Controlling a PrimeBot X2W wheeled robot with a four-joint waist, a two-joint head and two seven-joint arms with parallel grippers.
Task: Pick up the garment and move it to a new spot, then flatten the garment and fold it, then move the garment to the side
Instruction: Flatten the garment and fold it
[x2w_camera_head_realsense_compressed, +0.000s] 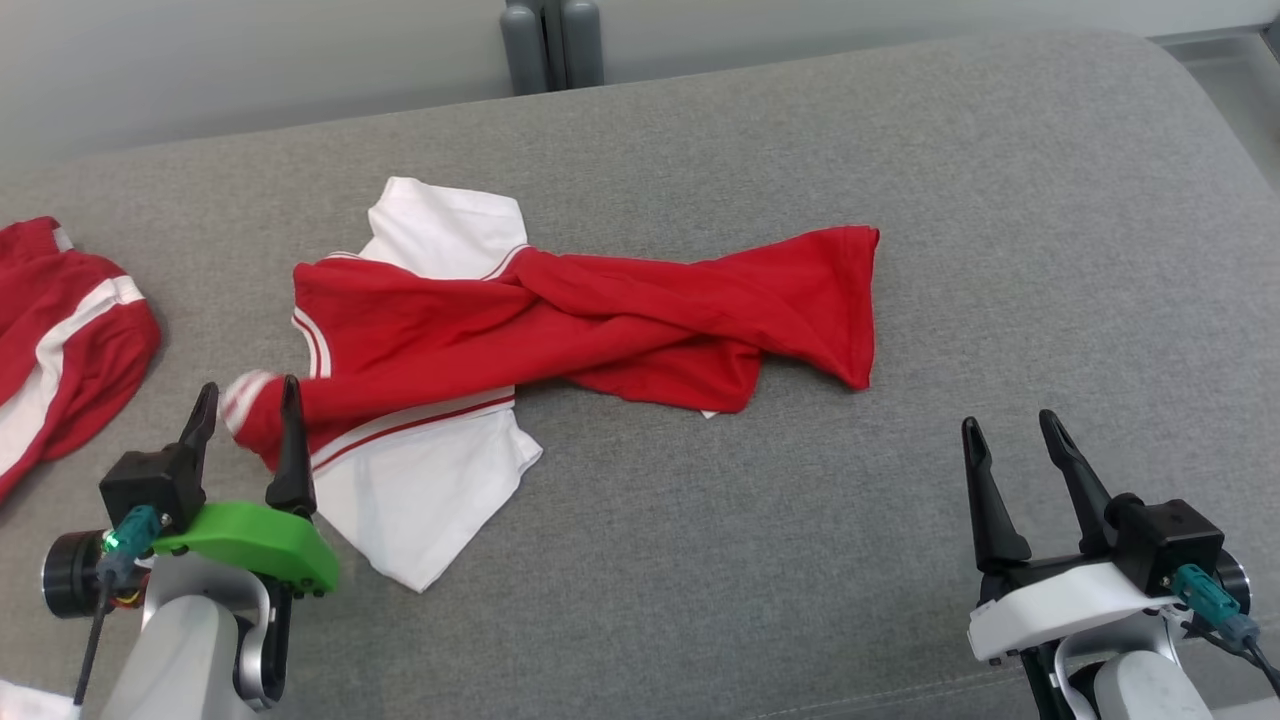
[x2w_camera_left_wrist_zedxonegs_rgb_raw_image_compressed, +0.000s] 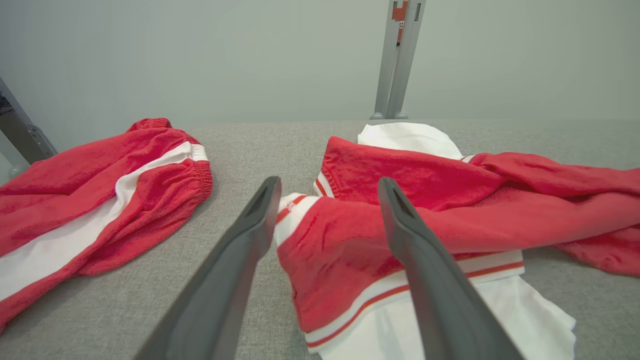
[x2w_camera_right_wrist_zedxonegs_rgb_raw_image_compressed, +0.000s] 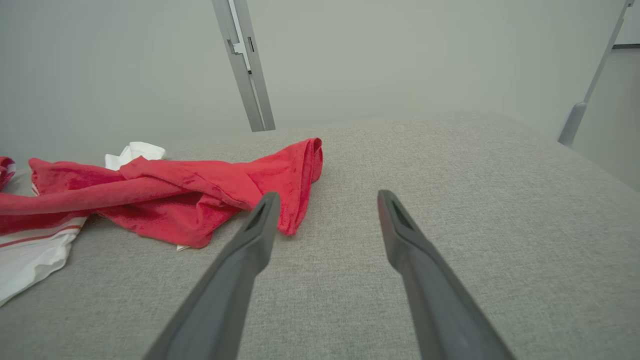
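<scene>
The garment (x2w_camera_head_realsense_compressed: 560, 320) is a red shirt with white sleeves and red-and-white striped trim, lying twisted and crumpled across the middle of the grey cushion. Its striped collar end (x2w_camera_left_wrist_zedxonegs_rgb_raw_image_compressed: 320, 235) lies at my left gripper (x2w_camera_head_realsense_compressed: 247, 398), whose fingers stand open with nothing pinched between them. Seen from the left wrist, the red fold sits in the gap between the two dark fingers (x2w_camera_left_wrist_zedxonegs_rgb_raw_image_compressed: 250, 230). My right gripper (x2w_camera_head_realsense_compressed: 1010, 425) is open at the lower right, well clear of the cloth, and the garment's red hem (x2w_camera_right_wrist_zedxonegs_rgb_raw_image_compressed: 300, 180) lies to its left.
A second red garment with a white stripe (x2w_camera_head_realsense_compressed: 60, 340) lies at the left edge of the cushion (x2w_camera_head_realsense_compressed: 1000, 200), also seen from the left wrist (x2w_camera_left_wrist_zedxonegs_rgb_raw_image_compressed: 100, 200). A grey post (x2w_camera_head_realsense_compressed: 553, 42) stands behind the cushion's back edge. The cushion's right end is bare fabric.
</scene>
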